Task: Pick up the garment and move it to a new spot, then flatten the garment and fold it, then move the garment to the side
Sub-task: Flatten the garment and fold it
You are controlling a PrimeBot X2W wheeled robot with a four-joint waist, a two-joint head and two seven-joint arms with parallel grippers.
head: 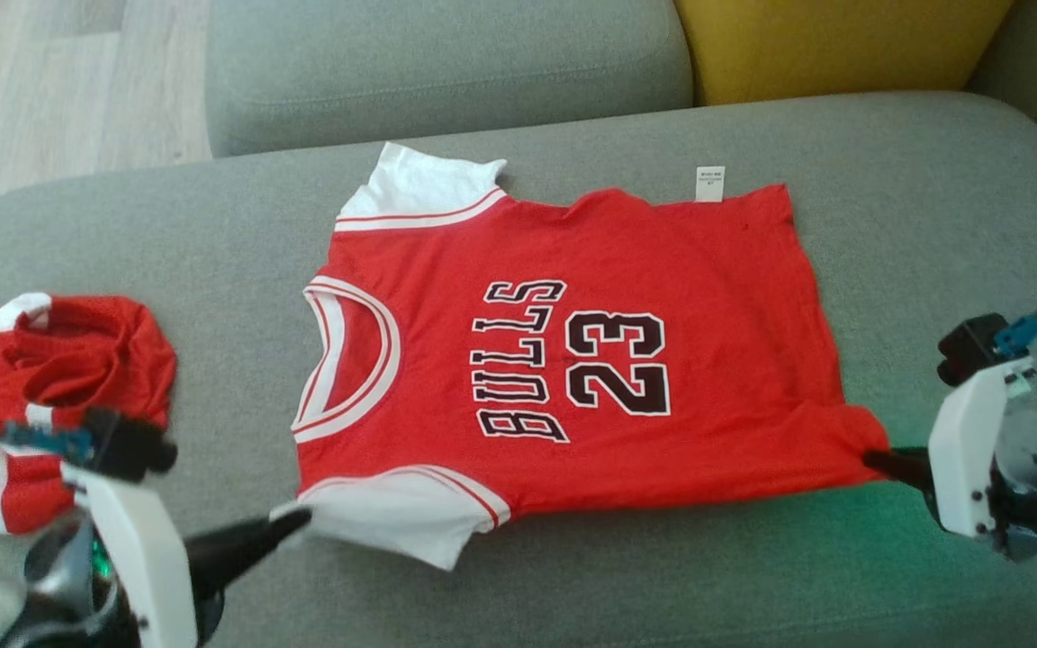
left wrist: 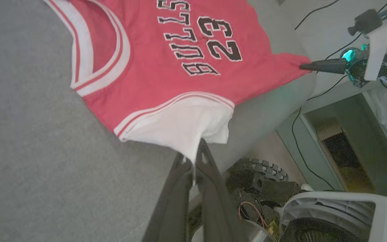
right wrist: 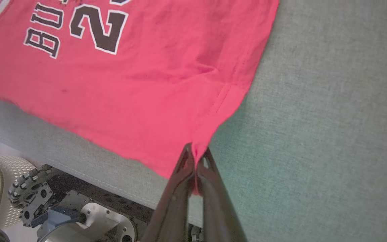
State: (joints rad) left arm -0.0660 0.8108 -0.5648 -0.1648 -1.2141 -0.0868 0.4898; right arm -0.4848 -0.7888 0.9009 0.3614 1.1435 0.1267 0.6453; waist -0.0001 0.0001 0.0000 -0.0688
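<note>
The head camera looks steeply down on the whole red jersey [head: 572, 360]. The left wrist camera sits close at the jersey's white sleeve [left wrist: 180, 124], facing across it; the right wrist camera sits close at its hem corner. All three share the jersey's lettering.

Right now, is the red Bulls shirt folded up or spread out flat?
Spread out. The red jersey with white sleeves lies open on the grey sofa cushion, number and both sleeves showing.

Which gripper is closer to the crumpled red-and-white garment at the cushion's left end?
Left. The left gripper pinches the white sleeve of the jersey, close beside the crumpled garment. The right gripper pinches the hem corner, on the jersey's far side.
</note>
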